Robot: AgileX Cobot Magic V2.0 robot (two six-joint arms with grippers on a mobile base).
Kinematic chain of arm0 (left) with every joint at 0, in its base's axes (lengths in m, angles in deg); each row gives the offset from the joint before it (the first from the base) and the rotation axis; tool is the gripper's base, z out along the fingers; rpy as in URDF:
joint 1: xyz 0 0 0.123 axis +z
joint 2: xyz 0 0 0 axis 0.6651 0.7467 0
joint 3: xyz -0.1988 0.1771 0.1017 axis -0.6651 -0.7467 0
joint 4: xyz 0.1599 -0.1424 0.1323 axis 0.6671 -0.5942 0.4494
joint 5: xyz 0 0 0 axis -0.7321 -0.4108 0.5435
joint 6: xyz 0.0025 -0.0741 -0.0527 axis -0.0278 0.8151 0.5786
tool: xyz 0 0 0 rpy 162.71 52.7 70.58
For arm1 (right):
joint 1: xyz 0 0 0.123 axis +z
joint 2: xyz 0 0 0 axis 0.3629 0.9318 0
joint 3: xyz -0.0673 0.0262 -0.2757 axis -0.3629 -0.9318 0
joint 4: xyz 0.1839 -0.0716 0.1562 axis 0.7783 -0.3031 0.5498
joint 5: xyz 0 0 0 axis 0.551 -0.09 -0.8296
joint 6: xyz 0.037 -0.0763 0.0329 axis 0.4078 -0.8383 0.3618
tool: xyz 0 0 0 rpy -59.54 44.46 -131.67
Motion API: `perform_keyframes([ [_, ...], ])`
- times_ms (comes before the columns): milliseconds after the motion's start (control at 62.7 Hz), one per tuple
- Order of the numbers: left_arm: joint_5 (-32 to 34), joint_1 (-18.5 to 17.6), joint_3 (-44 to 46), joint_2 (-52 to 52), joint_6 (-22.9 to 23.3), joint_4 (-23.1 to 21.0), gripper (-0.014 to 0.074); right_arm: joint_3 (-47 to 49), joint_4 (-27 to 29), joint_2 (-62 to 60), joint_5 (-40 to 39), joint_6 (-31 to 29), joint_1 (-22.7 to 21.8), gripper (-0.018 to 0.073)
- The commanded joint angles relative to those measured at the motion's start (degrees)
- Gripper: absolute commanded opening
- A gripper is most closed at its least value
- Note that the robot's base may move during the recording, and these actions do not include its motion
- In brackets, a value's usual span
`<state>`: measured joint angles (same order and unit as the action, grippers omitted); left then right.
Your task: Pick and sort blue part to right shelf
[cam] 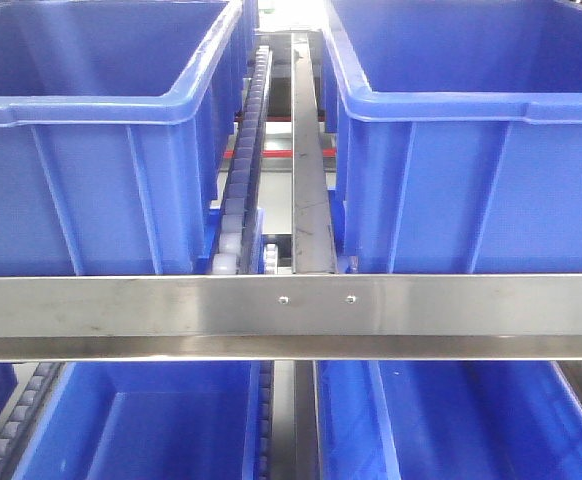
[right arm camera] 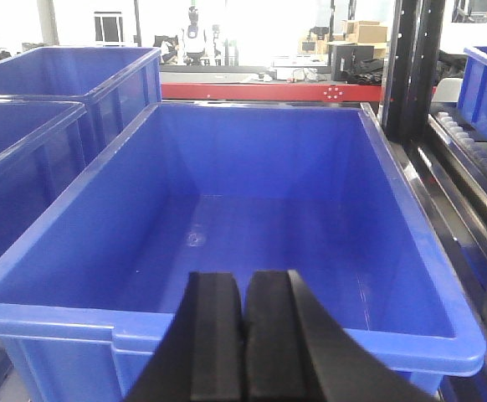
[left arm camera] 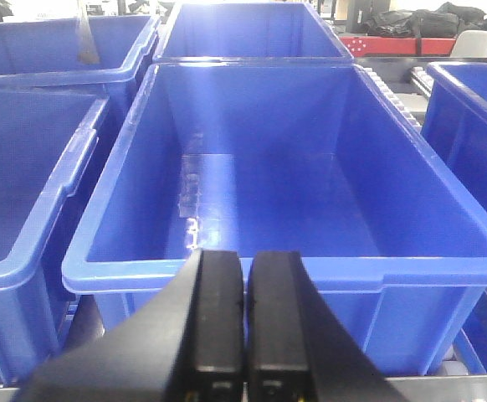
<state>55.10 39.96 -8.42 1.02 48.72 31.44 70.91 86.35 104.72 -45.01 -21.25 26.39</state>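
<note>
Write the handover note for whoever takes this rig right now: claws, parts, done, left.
Left claw: shut, nothing held, hanging at the near rim of an empty blue bin.
Right claw: shut, nothing held, at the near rim of another empty bin.
Right shelf: steel front rail and roller tracks in the front view, bins on two tiers.
Blue part: not visible in any view.
Done: no part shows in either bin.
Left: find, pick and place the blue part.
</note>
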Motion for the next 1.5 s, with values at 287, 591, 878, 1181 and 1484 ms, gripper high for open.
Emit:
perform_keyframes([
  [287, 4.64, -0.02, 1.60, 0.51, 0.25, -0.19, 0.0123, -8.16, 0.18, -8.02, -6.06, -0.31, -0.15, 0.0058],
  [591, 4.64, -0.02, 1.60, 0.51, 0.25, -0.19, 0.0123, -16.66, 0.18, -22.01, -1.43, -0.31, -3.25, 0.0058],
  [878, 4.64, -0.02, 1.60, 0.51, 0.25, -0.19, 0.0123, -16.72, 0.18, -23.48, -0.88, -0.31, -3.49, 0.0058],
  [1181, 4.64, -0.02, 1.60, 0.51, 0.25, -0.19, 0.0123, -16.72, 0.18, -23.48, -0.88, -0.31, -3.49, 0.0058],
  [1484, 4.64, -0.02, 1.60, 0.51, 0.25, -0.19, 0.0123, -16.72, 0.18, -23.48, -0.88, -0.31, -3.49, 0.0058],
])
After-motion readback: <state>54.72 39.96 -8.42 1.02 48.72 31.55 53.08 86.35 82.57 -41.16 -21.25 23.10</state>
